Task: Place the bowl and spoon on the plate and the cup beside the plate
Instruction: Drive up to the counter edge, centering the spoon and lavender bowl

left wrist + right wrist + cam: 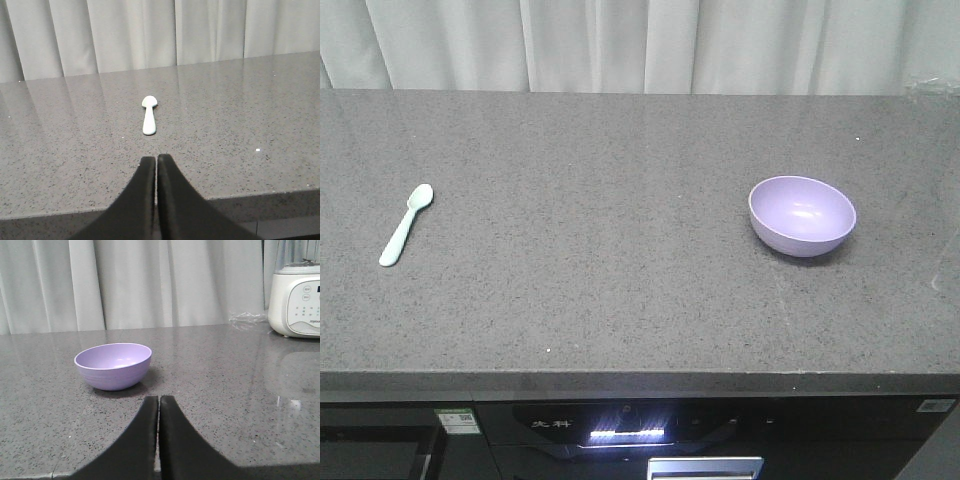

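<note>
On counter (620, 300), spoon (406, 224) left, bowl (802, 214) far right

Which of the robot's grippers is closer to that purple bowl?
Right. The right gripper faces the bowl, which lies ahead, slightly to its left; the left gripper faces the spoon, far across the counter.

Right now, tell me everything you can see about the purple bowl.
The bowl is round, deep and lavender-purple, in what looks like smooth glossy plastic that catches a highlight inside. It is empty and stands upright on its base on the grey speckled countertop, toward the right side in the front view, casting a small shadow. Only the countertop touches it. The right gripper sits short of it, jaws shut, with the bowl slightly left of its line.
</note>
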Motion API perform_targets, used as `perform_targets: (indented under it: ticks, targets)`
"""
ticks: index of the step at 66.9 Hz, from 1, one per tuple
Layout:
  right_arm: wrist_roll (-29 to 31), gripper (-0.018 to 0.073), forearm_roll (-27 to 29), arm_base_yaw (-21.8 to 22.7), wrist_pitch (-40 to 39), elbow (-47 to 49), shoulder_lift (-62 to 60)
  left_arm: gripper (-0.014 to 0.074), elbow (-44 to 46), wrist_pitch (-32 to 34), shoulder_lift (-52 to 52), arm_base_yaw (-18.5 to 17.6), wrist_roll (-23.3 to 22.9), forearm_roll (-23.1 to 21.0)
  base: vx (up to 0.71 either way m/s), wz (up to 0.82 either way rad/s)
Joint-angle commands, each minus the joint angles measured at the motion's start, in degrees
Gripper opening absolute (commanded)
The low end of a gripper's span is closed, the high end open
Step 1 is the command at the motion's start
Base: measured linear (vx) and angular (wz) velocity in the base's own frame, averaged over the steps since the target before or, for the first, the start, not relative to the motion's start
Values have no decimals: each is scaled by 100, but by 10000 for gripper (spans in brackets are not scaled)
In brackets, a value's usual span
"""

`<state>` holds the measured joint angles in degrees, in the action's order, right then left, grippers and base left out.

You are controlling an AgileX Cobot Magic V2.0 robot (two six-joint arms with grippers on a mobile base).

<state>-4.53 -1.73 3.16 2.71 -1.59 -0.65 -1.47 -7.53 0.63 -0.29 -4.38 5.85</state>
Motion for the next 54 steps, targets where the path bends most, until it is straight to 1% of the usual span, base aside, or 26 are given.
perform_targets:
  ticks: [1,54]
  targets:
    - [6,-3,-25,7,-408,-25,-62,-6,44,382,20,9,-33,-5,5,0]
    - [6,-3,-25,7,-402,-25,-62,-6,44,382,20,9,-33,-5,4,0]
